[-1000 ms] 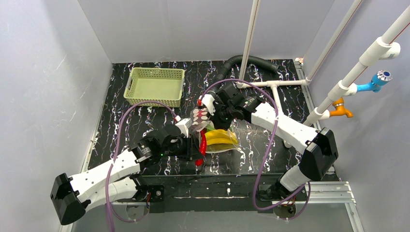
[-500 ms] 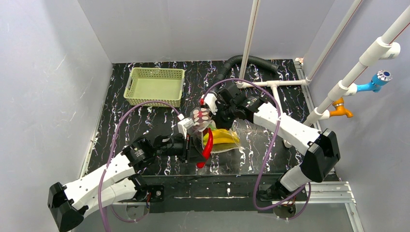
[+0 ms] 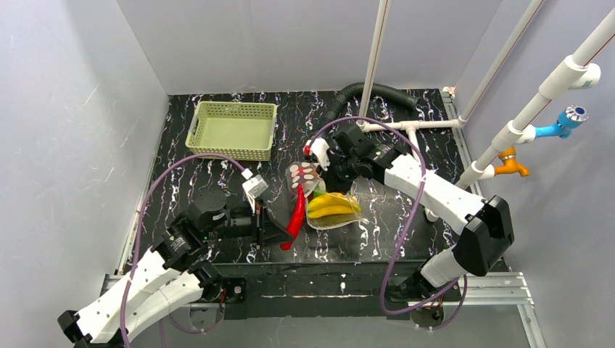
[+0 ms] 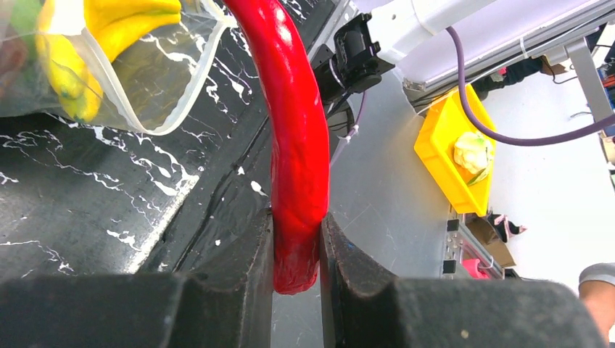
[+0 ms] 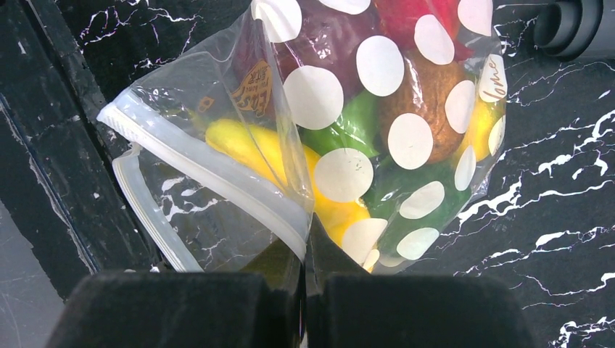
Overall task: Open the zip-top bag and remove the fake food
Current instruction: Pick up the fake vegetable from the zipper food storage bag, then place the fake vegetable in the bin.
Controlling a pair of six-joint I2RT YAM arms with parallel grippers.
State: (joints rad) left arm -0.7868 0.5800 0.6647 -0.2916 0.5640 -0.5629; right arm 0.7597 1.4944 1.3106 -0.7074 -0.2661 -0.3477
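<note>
The spotted zip-top bag [image 5: 362, 130] sits mid-way across the table [image 3: 217, 181], mouth open, its zip strip [image 5: 210, 174] pinched in the right gripper [image 5: 304, 250]. The left gripper [image 4: 297, 239] clamps a red chili [image 4: 297, 138] just outside. A straight pull away, with the bag anchored, should serve best. One spot [image 5: 492, 76] reads, perhaps, "love"; a brown emblem [image 5: 254, 87] is illegible.

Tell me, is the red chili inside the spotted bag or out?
Out: the left end effector pinches the red chili beside the open zip-top bag, no plastic covering it.
</note>
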